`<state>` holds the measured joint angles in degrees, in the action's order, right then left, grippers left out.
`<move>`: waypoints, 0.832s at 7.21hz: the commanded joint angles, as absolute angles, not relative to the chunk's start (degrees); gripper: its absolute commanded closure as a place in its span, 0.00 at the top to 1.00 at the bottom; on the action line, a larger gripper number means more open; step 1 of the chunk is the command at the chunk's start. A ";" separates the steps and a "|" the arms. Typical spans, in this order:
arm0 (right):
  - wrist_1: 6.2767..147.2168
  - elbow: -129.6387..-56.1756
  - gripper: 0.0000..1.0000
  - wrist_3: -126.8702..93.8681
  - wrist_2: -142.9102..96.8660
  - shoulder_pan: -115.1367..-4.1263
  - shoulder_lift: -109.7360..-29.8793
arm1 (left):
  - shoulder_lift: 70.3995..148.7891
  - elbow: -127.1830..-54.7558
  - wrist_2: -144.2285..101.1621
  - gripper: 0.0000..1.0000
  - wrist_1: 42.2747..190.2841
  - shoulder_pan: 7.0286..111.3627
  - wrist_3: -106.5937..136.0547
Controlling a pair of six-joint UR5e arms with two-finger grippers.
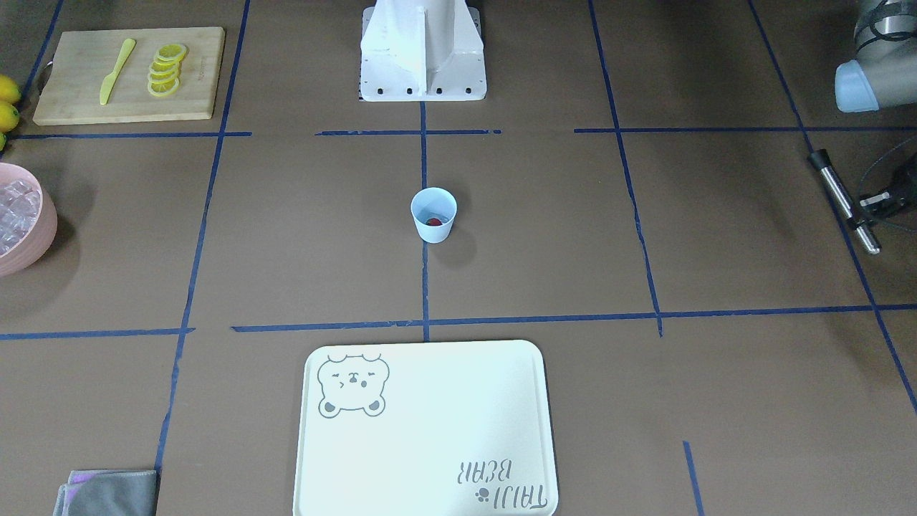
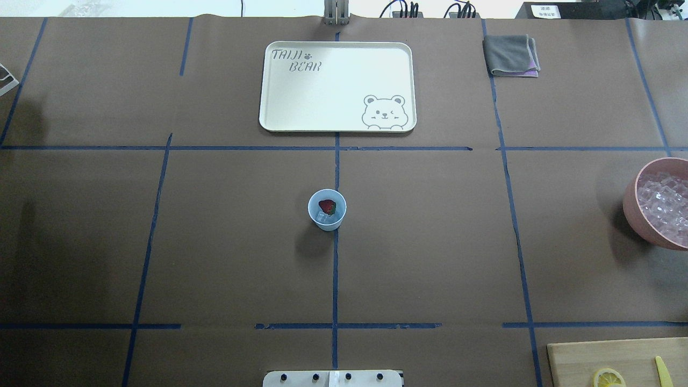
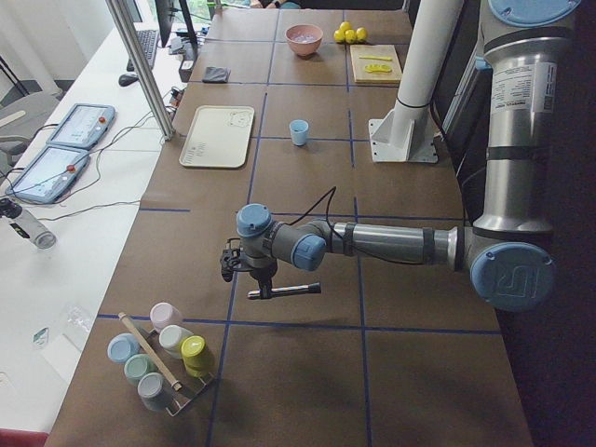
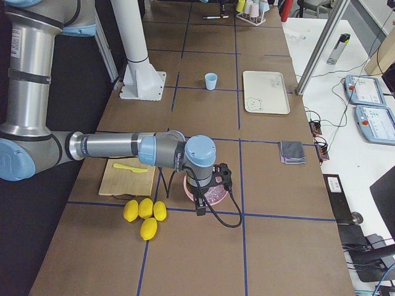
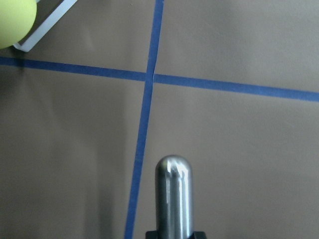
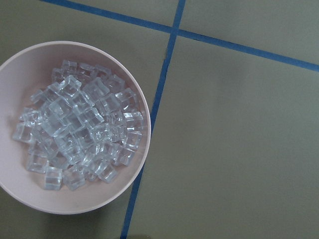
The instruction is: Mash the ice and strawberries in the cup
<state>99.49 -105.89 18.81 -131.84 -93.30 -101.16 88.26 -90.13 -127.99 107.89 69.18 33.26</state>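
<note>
Cup [image 2: 327, 209] is standing upright on the centre tape line, mouth up, its long axis running straight up and down. Starting from the robot's left, the left gripper [image 1: 863, 209] is hanging well off to that side of the cup, outside the overhead view altogether. Its jaws are sitting closed down onto a muddler [image 1: 834, 183], pinching the steel shaft near one end. The bar is lying level above the table rather than pointing down. The wrist camera is showing me its rounded tip over bare table, short of a tape crossing. Gripper and muddler are both sitting well apart from the cup.

Moving to the middle, I am looking into the cup from overhead and finding a strawberry [image 2: 327, 206] resting at the bottom, with ice [image 2: 321, 217] just beside it on the robot's side. A tray [image 2: 333, 86] is lying beyond the cup, apart from it.

Further right, the right gripper [image 4: 200, 202] is hovering over a bowl [image 2: 631, 209], far from the cup. Its jaws are parted wide and it is not carrying anything. Its wrist camera is looking straight down on the cubes [image 6: 79, 129] heaped in that bowl.
</note>
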 commanded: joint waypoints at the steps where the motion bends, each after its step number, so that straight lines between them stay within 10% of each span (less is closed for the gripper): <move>1: 99.49 -106.00 0.99 18.81 -131.84 -93.34 -101.16 | 88.24 -89.12 -128.32 0.00 110.21 65.84 34.11; 6: 99.49 -105.91 0.99 18.90 -131.84 -93.34 -101.43 | 88.16 -85.45 -127.97 0.00 112.92 64.42 28.48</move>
<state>99.49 -105.91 18.87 -131.84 -93.30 -101.39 88.21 -86.84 -128.03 111.20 64.47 28.83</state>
